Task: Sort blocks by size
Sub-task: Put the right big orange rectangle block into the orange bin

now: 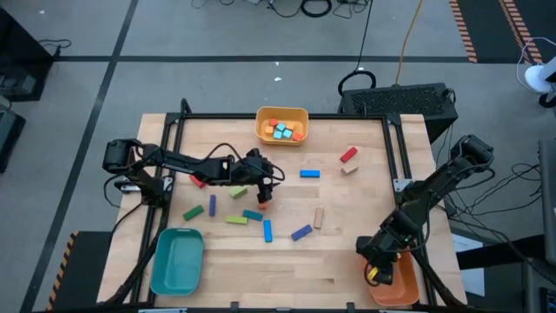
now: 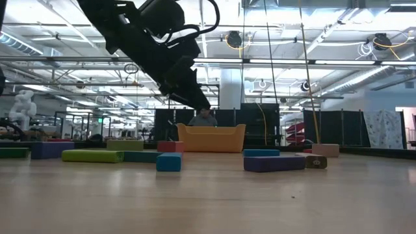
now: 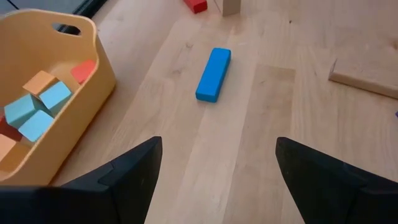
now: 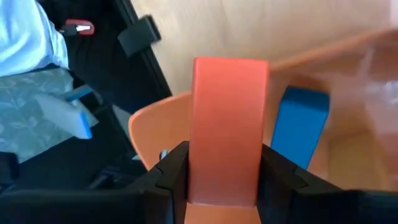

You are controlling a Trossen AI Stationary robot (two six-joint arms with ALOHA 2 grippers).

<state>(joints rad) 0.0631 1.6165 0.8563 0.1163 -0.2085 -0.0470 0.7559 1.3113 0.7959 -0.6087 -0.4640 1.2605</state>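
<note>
The right gripper (image 4: 227,171) is clamped on an orange-red brick (image 4: 229,127), its two dark fingers pressing the brick's long sides, and it hangs over the orange tray (image 1: 401,280) at the table's near right corner. A blue block (image 4: 298,124) already lies inside that tray, just beside the held brick. The step in hand looks like the drop: the brick needs lowering a little and the jaws spreading so it lands beside the blue one, not on the rim.

The left gripper (image 3: 214,174) stands wide open and empty, above the middle of the table, facing a blue bar (image 3: 213,74) that lies flat on the wood. Next for this arm, I judge, is a reach forward and down, with the fingers turned across the bar's narrow width.

The yellow tray (image 1: 282,123) at the far edge holds small cubes, light blue, orange and red. The teal tray (image 1: 176,259) at the near left shows nothing inside. Loose blocks are scattered between the arms: green bars (image 1: 193,211), blue bars (image 1: 268,230), a purple-blue bar (image 1: 301,232), a tan piece (image 1: 319,217), and a red brick (image 1: 348,155) toward the far right.
</note>
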